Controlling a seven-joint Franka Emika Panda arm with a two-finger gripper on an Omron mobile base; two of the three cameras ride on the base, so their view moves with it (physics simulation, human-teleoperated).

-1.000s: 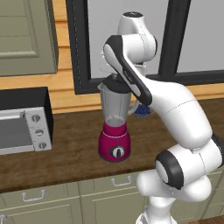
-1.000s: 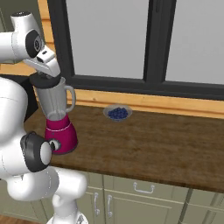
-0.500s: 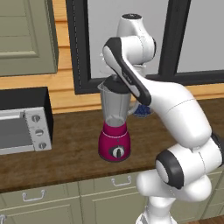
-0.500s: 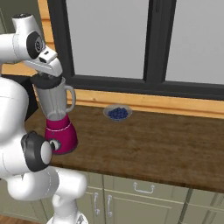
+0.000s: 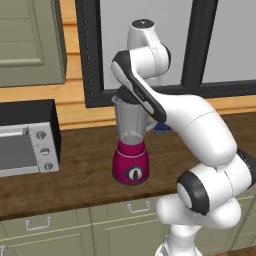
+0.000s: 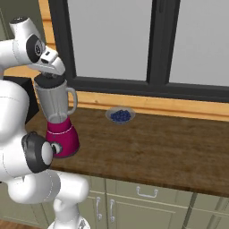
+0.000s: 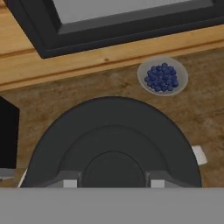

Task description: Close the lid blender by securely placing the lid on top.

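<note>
On a brown wooden surface (image 6: 170, 147) beneath a dark-framed window, the black-and-silver toaster oven (image 5: 27, 137) stands well to the left of the countertop blender with a magenta base, a black round dial and a clear grey tapered jar (image 5: 131, 145), which serves as the landmark here. The small flat round black lid (image 6: 47, 80) sits at the very top of the blender's jar, directly over its rim and, by the look of the right base view, level with it; whether it is fully seated or a hair above the rim cannot be told. From the hand camera the lid (image 7: 113, 146) spreads wide as a dark disc with a raised centre knob, and the robot's two-finger gripper (image 7: 113, 181) is straight above that knob, its fingertips (image 7: 70, 183) set on either side of it. Whether the fingers are pinching the knob or have let go cannot be told. Just to the right of the blender, and a little behind it toward the window, a small shallow dish of blue berries (image 6: 120, 115) rests alone on the surface. Judged from this, the carrying and lining-up are done; what appears to be left is a firm press to seat the lid, then release and withdrawal.
</note>
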